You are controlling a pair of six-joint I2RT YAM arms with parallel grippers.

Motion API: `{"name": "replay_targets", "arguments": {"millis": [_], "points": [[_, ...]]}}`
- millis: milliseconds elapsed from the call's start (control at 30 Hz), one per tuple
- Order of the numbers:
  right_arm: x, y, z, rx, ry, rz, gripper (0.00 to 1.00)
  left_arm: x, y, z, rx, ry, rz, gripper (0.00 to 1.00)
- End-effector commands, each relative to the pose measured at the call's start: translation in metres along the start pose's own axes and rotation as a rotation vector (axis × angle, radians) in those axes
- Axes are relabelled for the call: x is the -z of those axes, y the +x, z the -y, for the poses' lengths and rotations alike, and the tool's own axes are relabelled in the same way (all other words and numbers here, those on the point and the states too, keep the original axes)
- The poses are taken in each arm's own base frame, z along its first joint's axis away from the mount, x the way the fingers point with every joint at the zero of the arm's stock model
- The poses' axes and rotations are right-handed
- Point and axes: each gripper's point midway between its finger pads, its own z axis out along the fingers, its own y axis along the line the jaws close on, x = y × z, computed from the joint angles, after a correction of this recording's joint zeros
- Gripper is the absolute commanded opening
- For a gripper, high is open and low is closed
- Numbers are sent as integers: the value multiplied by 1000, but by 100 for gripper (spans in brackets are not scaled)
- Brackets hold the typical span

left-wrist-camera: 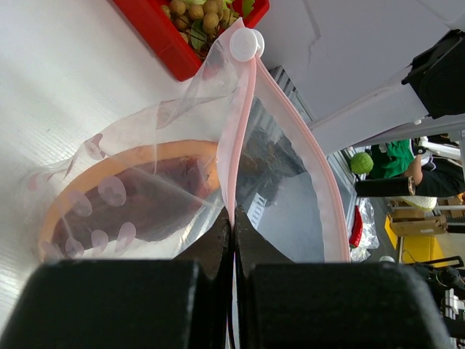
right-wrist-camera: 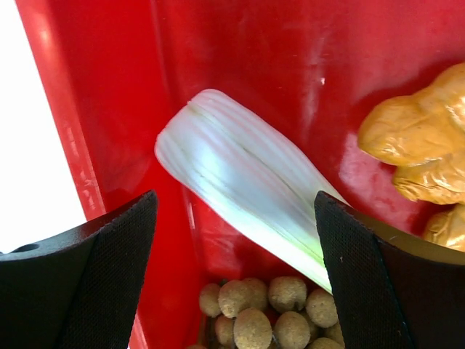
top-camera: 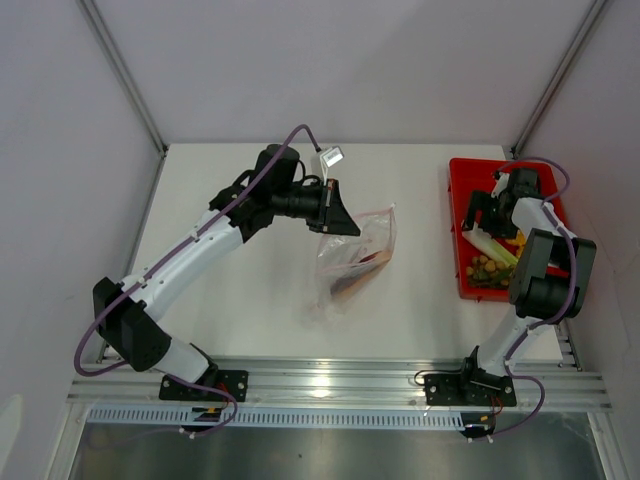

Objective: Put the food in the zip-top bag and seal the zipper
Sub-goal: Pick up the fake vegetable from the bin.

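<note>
My left gripper [top-camera: 335, 215] [left-wrist-camera: 234, 218] is shut on the pinkish zipper [left-wrist-camera: 234, 131] of the clear zip-top bag [top-camera: 355, 258] [left-wrist-camera: 145, 182], lifting that edge so the mouth gapes. Inside the bag lies a dark red piece [left-wrist-camera: 149, 211] with an orange-tan rim. A white slider tab [left-wrist-camera: 245, 45] sits at the zipper's far end. My right gripper [top-camera: 490, 212] [right-wrist-camera: 234, 200] hangs open over the red tray, its fingers on either side of the green-white leek stalk [right-wrist-camera: 247, 189] [top-camera: 492, 245]. The bunch of tan balls [right-wrist-camera: 269, 313] [top-camera: 487, 268] lies just below the leek.
The red tray [top-camera: 460, 180] [right-wrist-camera: 87, 109] stands at the table's right edge. It also holds a knobbly tan-yellow toy [right-wrist-camera: 421, 145]. White tabletop lies between bag and tray. Grey walls close in the back and sides.
</note>
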Motion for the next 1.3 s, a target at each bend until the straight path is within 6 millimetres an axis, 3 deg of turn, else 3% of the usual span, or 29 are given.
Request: {"name": "replay_targets", "arguments": {"millis": [0, 467, 700, 800, 933, 1033, 1167, 1200, 1267], "points": [[15, -18, -13, 21, -53, 44, 90, 4, -6, 7, -15, 30, 19, 1], [-20, -8, 5, 73, 116, -4, 89, -2, -5, 1, -5, 35, 2, 1], [-32, -19, 27, 37, 247, 34, 88, -7, -4, -3, 12, 36, -8, 1], [-37, -25, 28, 36, 257, 46, 75, -7, -5, -4, 13, 31, -5, 0], [-36, -43, 29, 40, 287, 86, 40, -7, -5, -4, 18, 27, -5, 1], [-30, -52, 29, 38, 290, 110, 30, -7, -6, -3, 23, 24, -4, 1], [-3, -80, 31, 34, 325, 184, 13, -6, -8, -1, 28, 24, 2, 1], [12, -90, 32, 30, 345, 215, 4, -5, -8, 0, 32, 23, 4, 1], [31, -106, 31, 27, 358, 265, 0, -5, -8, -1, 36, 23, 6, 1]]}}
